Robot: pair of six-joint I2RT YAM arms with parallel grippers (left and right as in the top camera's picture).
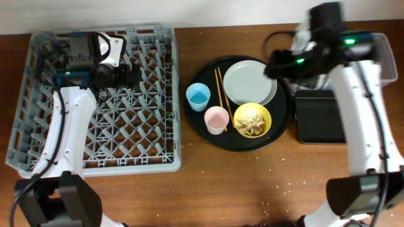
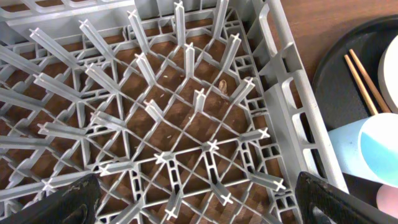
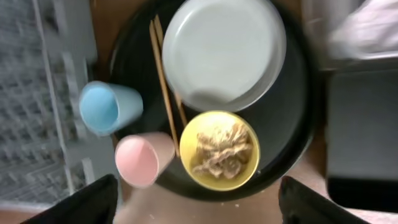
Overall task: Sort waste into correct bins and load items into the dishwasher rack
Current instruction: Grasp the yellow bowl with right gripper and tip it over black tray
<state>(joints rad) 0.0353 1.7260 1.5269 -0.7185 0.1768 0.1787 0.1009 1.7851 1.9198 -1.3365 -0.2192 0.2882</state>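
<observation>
Wooden table point(image 1: 252, 183): brown, under everything.
Dishwasher rack point(image 1: 95, 165): grey peg crate on the left.
Round black tray point(image 1: 205, 75): just right of the rack, carrying the dishes.
Black rectangular tray point(image 1: 319, 120): beside the round tray's right edge.
Clear tub point(image 1: 386, 50): behind it, mostly hidden by the right arm.
Left gripper point(image 2: 205, 196): over the rack, fingers spread, empty.
Right gripper point(image 3: 199, 202): above the round tray, fingers spread, empty.
Plate point(image 1: 249, 82): tray's far side.
Yellow bowl point(image 1: 236, 120): near side, holding food scraps point(image 1: 252, 121).
Blue cup point(image 1: 197, 96), pink cup point(image 1: 216, 118): tray's left.
Chopsticks point(image 1: 221, 88): left of the plate.

Right arm point(image 1: 356, 94) partly hides the clear tub point(image 1: 386, 57).
</observation>
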